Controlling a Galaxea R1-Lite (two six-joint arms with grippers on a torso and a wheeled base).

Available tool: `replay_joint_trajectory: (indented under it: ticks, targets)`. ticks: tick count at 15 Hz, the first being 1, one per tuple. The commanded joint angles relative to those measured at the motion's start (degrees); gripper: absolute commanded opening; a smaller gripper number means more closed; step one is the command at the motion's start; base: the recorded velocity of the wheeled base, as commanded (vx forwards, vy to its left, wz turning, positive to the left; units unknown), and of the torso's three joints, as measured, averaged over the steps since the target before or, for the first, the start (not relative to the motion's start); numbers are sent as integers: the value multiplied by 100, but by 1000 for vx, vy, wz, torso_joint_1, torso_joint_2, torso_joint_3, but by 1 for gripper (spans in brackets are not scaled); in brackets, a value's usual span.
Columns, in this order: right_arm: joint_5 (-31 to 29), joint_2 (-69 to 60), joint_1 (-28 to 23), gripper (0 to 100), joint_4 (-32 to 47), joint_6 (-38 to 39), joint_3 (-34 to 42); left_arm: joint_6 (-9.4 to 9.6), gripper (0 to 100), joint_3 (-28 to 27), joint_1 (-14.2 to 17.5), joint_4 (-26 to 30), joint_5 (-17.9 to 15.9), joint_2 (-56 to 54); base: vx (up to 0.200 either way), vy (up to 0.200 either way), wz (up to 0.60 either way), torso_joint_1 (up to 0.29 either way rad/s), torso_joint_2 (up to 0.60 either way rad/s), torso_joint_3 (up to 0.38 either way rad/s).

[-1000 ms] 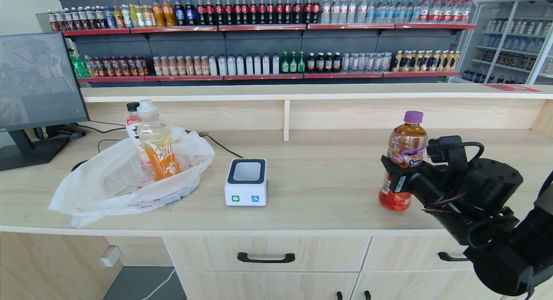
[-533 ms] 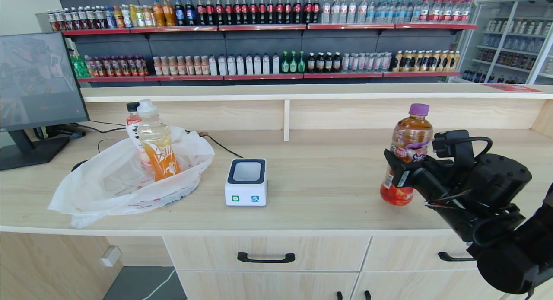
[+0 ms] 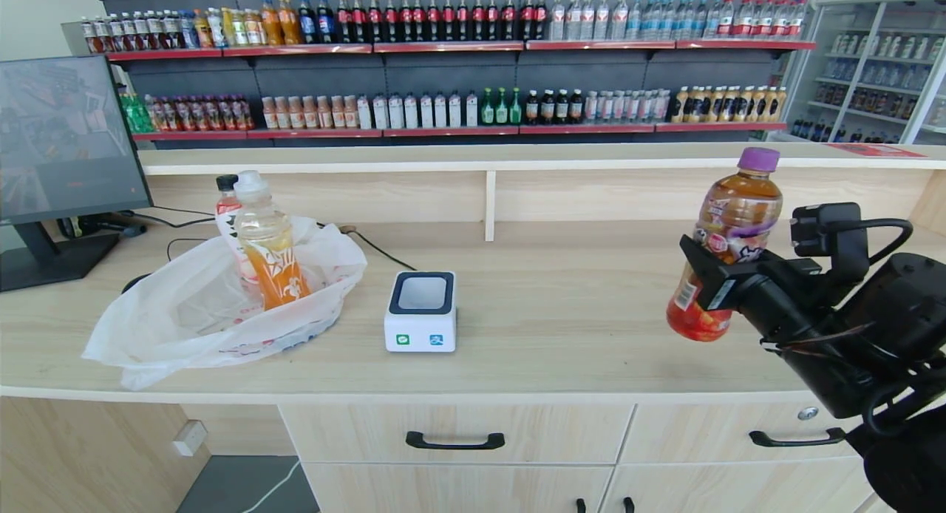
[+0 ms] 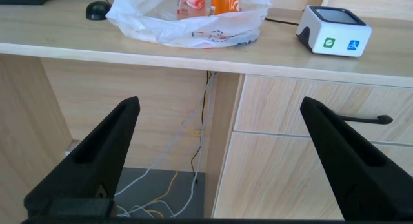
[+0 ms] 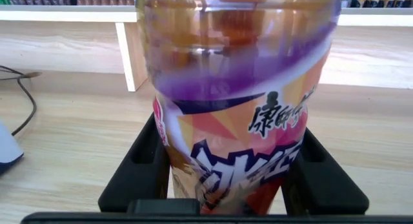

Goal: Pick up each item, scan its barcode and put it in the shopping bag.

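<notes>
The right pincer (image 3: 711, 280) is clamped around the middle of the purple-capped bottle (image 3: 732, 217) and holds it off the surface (image 3: 554, 306) at the right, its cap leaning toward the robot's right. The scanner (image 3: 420, 310) sits mid-surface, well apart from the bottle. At the left lies the shopping bag (image 3: 185, 313) with two bottles standing in it: an orange one (image 3: 267, 254) and a black-capped one (image 3: 225, 191) behind. The left pincer (image 4: 219, 108) hangs in front of the surface edge, fingers spread wide, gripping nothing.
</notes>
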Motion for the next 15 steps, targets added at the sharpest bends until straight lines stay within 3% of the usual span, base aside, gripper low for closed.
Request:
replay_joint_trajectory:
  ticks: [1,10,15]
  targets:
    - [1,-741,182,0,-6,-8,382,-7,100,-1,4,-1,0,-2,0,0,0,0,0,0]
    - [1,-2209,252,0,-6,-88,1543,2,100,-1,4,-1,0,-2,0,0,0,0,0,0]
    - [1,-2534,1202,0,-6,27,1929,20,100,-1,4,-1,0,-2,0,0,0,0,0,0]
